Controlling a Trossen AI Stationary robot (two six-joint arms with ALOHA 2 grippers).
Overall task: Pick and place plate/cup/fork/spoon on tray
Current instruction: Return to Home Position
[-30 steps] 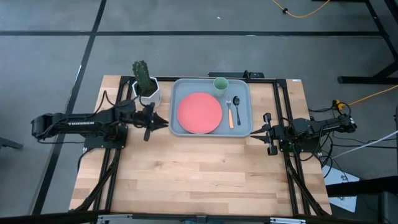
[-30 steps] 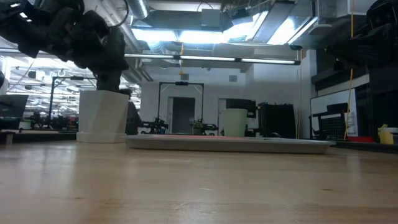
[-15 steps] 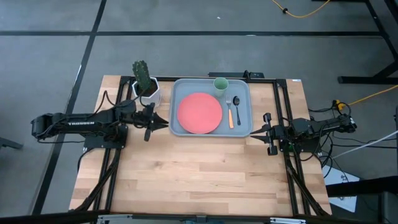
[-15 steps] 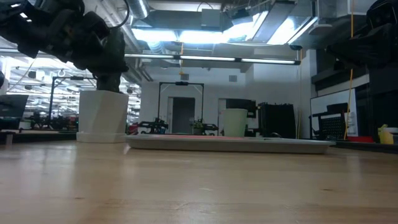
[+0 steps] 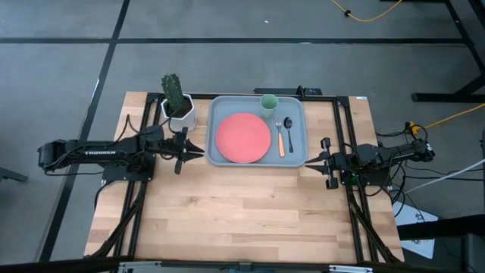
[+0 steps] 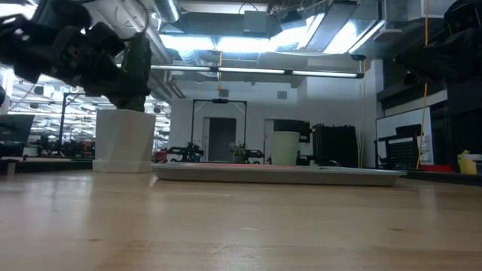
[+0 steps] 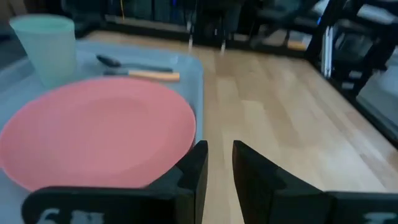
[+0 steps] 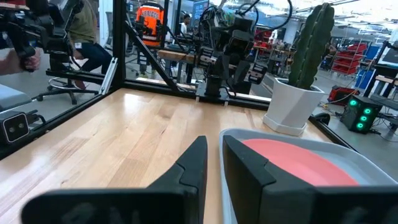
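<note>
Plate (image 5: 243,137), cup (image 5: 268,102), fork (image 5: 280,136) and spoon (image 5: 289,133) sit on the tray (image 5: 220,114) — so both grippers, left (image 5: 198,151) and right (image 5: 308,161), flank it empty, fingers nearly together.

The left gripper (image 6: 124,71) hangs dark above the desk (image 6: 226,226), the white pot (image 6: 124,141) standing just behind it. Beside the pot, farther from the gripper, the tray (image 6: 279,175) lies flat on the wood with the cup (image 6: 285,147) rising pale green above its rim. Part of the other arm (image 6: 452,38) shows dark well beyond the tray.
</note>
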